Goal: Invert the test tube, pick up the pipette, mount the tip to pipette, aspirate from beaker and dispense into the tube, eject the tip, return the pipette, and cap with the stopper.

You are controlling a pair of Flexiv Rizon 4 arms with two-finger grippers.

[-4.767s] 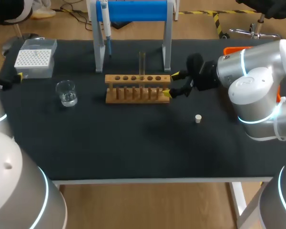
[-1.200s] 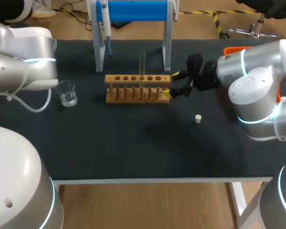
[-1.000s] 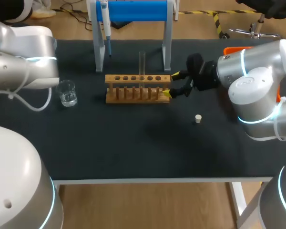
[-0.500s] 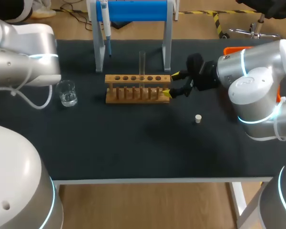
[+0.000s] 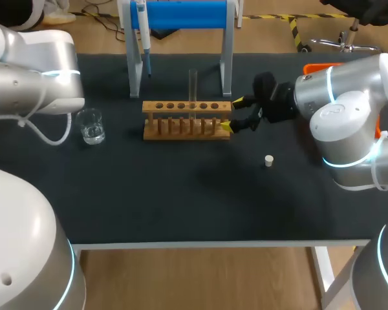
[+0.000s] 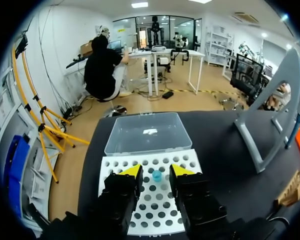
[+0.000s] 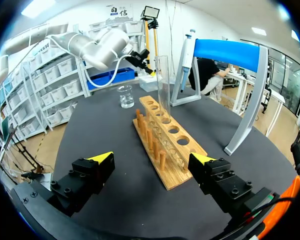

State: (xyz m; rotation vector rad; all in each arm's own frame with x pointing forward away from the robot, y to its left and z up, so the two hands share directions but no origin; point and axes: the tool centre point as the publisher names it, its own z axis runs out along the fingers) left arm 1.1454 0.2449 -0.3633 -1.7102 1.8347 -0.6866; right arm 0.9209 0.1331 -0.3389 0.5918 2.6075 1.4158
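A clear test tube [image 5: 193,84] stands upright in the wooden rack [image 5: 186,119]. My right gripper [image 5: 232,113] stands open at the rack's right end [image 7: 171,176], one finger on each side of it. The pipette [image 5: 142,26] hangs on the blue stand [image 5: 181,14]. A glass beaker [image 5: 90,126] sits left of the rack. My left arm [image 5: 32,84] hides the tip box in the head view. In the left wrist view my left gripper [image 6: 156,171] hovers over the white tip box [image 6: 150,197], its fingers slightly apart around a blue tip [image 6: 156,175]. A white stopper [image 5: 268,160] lies right of the rack.
The tip box's clear lid [image 6: 145,132] lies open behind it. The stand's grey leg [image 6: 260,145] rises beside the tip box, ahead of the left gripper. An orange object [image 5: 313,66] shows at the table's far right, behind my right arm.
My left arm has moved in and down above the tip box. The right arm, rack, tube and stopper have not moved.
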